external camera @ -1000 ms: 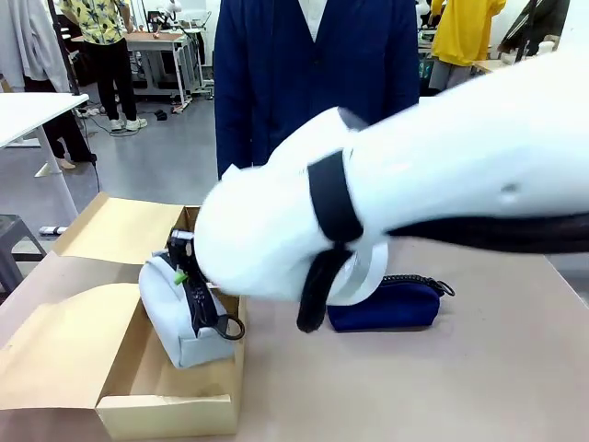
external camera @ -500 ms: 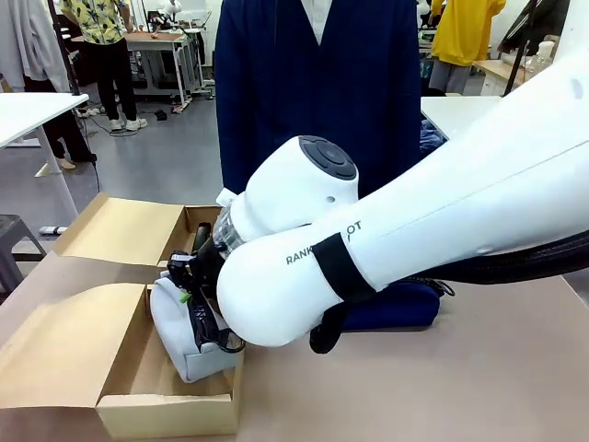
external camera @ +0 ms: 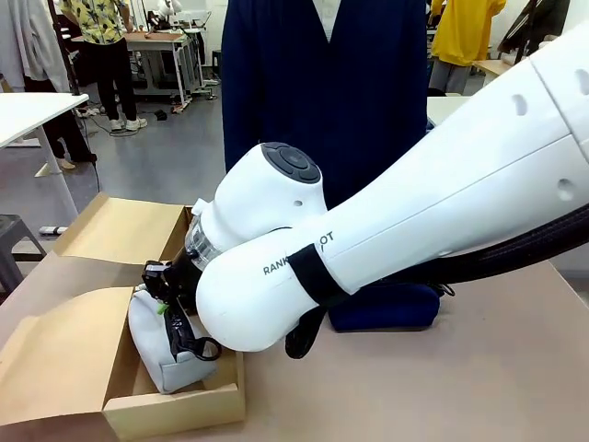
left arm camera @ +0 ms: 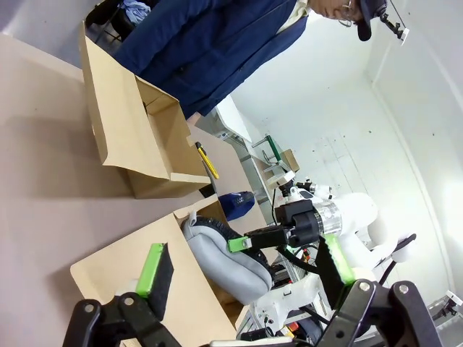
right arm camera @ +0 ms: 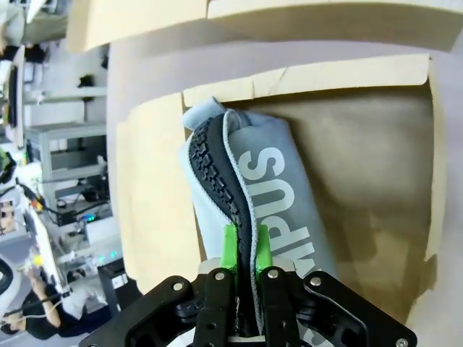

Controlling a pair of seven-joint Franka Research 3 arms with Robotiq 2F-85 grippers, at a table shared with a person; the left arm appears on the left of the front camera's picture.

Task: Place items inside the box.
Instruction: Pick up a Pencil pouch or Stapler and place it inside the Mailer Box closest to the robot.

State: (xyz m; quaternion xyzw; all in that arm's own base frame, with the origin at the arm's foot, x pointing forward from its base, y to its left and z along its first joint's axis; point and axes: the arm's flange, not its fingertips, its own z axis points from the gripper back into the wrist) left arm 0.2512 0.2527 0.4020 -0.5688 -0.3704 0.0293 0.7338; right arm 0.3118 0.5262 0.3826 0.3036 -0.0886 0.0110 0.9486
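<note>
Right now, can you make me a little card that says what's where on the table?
box: cardboard, flaps open, on the table
grey pouch: down inside the box, zip side up
right end effector: shut on the grey pouch's zip edge
left end effector: open, holding nothing
navy pouch: on the table beside the box
yellow knife: on the table by the box
person: standing at the far side

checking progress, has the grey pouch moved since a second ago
Yes: the grey zip pouch has sunk lower and leftward against the cardboard box near wall, now deeper inside, with the right claw shut on it.
</note>
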